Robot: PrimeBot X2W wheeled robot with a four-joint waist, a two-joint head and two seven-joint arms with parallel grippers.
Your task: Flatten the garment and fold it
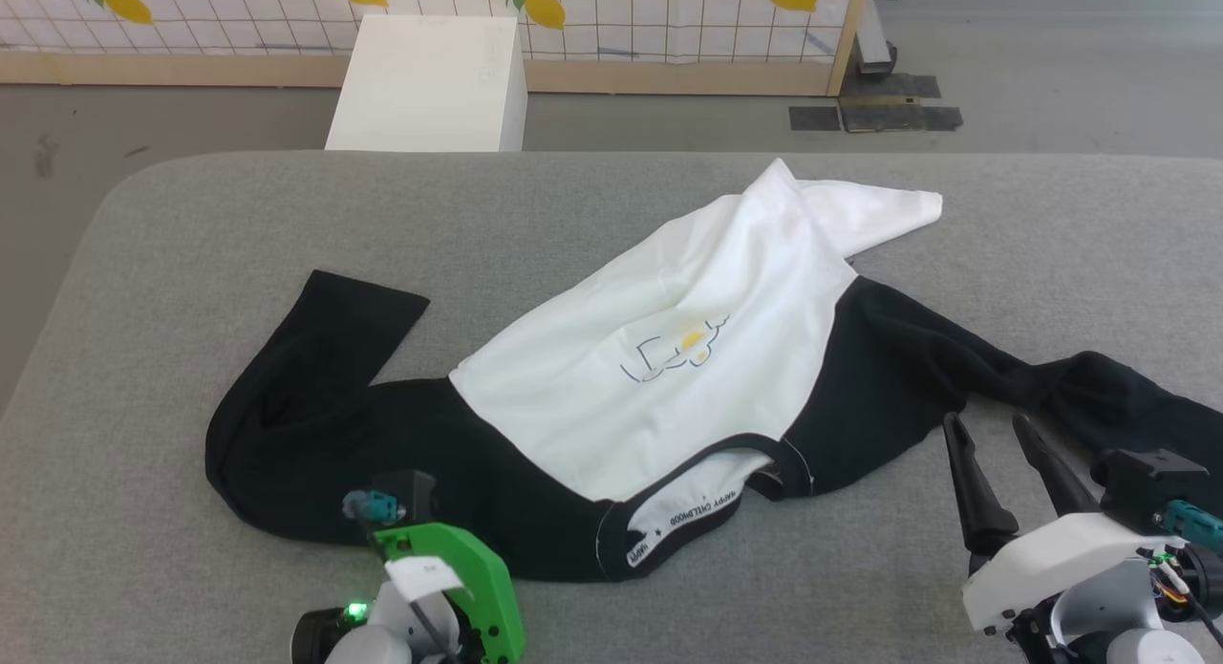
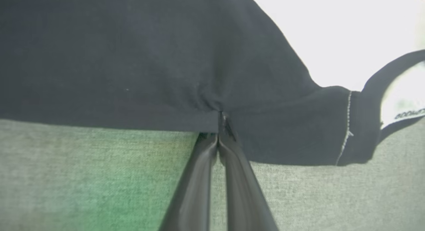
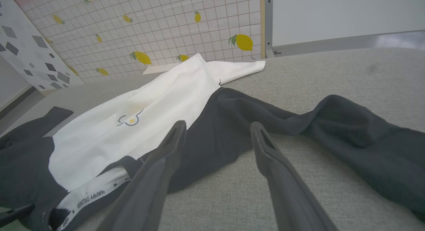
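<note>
The shirt point(image 1: 659, 291) lies rumpled and unfolded on the grey worktop point(image 1: 143, 263). My left pincer point(image 2: 219, 129) pinches its near-left black sleeve point(image 2: 132, 74) edge; my right pincer point(image 1: 986, 427) gapes empty. Flattening has barely begun, I judge.

garment point(image 1: 659, 291) on table point(image 1: 172, 244), box point(image 1: 430, 81) behind

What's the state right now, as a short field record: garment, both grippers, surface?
garment: neckband toward the robot, wrinkled, not yet folded
left sleeve: bent back at the elbow
right sleeve: stretched out sideways, rumpled
left gripper: shut, pinching the near black edge of the garment
right gripper: open, holding nothing, poised by the right sleeve
surface: grey padded table
</note>
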